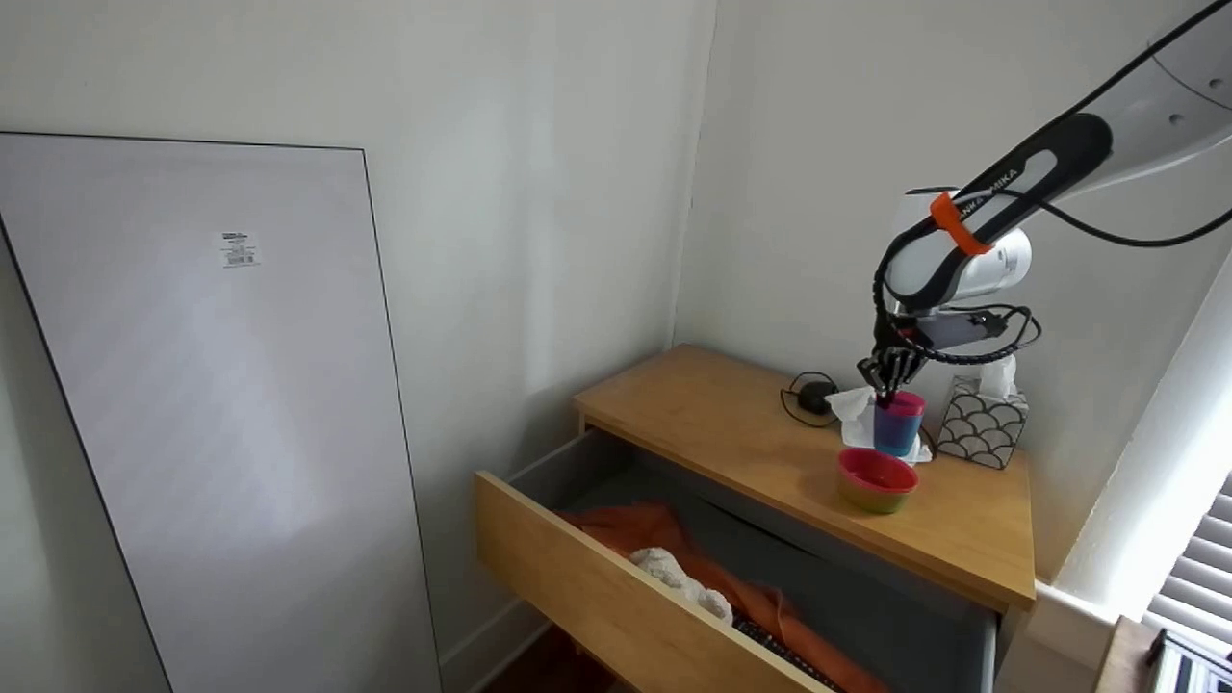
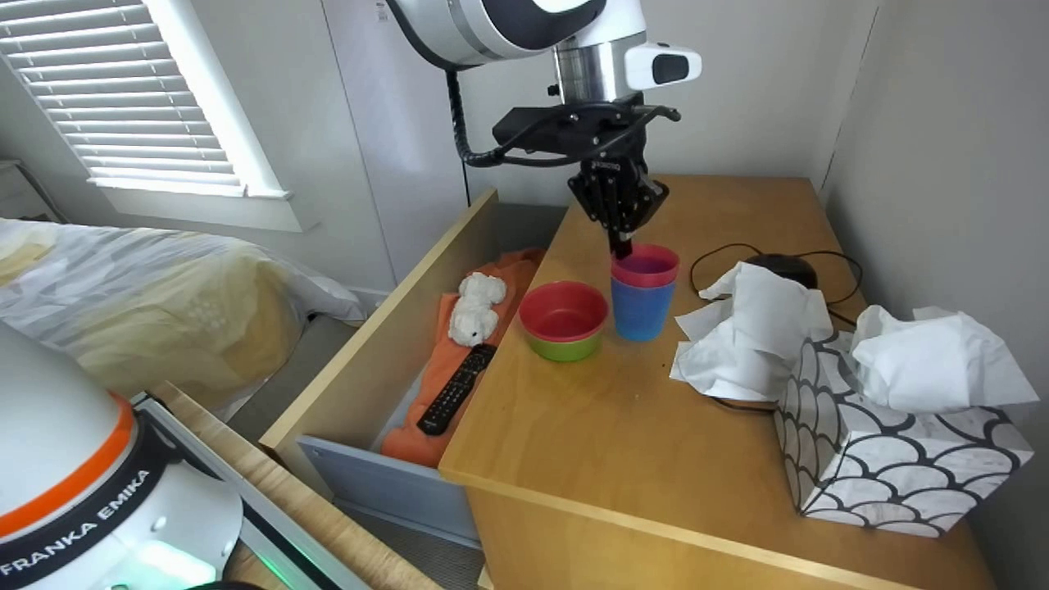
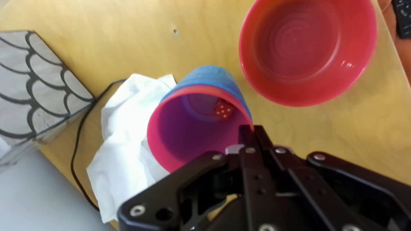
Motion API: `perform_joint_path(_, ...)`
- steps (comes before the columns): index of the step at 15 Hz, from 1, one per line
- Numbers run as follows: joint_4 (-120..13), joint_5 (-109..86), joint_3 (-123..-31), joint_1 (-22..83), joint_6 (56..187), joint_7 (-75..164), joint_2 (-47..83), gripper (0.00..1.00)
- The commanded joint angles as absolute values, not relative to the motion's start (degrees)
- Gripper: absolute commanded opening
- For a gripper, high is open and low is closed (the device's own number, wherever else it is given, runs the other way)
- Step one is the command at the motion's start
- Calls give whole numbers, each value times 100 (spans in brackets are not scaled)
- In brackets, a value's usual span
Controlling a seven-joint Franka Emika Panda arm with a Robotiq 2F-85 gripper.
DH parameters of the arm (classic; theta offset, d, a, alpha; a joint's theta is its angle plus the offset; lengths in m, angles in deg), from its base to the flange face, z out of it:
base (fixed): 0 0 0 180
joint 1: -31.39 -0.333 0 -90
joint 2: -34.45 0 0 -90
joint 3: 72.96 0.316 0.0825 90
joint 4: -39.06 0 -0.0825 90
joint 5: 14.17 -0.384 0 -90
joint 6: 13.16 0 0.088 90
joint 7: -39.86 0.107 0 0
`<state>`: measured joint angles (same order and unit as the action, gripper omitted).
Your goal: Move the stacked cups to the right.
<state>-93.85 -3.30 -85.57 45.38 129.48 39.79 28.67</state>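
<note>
And the end effector [image 3: 253,131] is pinching the rim of the stacked cups [image 2: 643,297], one fingertip inside, one outside! Their long axis is running upright, their mouth opening leftward of the grip in the wrist view, the red-and-green bowl [image 2: 564,324] sitting just beside. Whether they're touching the bench [image 2: 565,434] isn't showing.

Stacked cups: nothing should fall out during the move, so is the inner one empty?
Not empty: in the wrist view, a red die with white dots lies inside the pink inner cup, near its bottom.
</note>
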Motion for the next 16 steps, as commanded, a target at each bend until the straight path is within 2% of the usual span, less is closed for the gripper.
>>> perform_joint_path(1,-9832,-77,-8698,4455,12509,4990,3384,1)
perform_joint_path(11,-11087,1091,-9012,5073,12616,7487,4252,1)
perform_joint_path(16,-11207,1215,-9095,5475,12947,8010,4290,1)
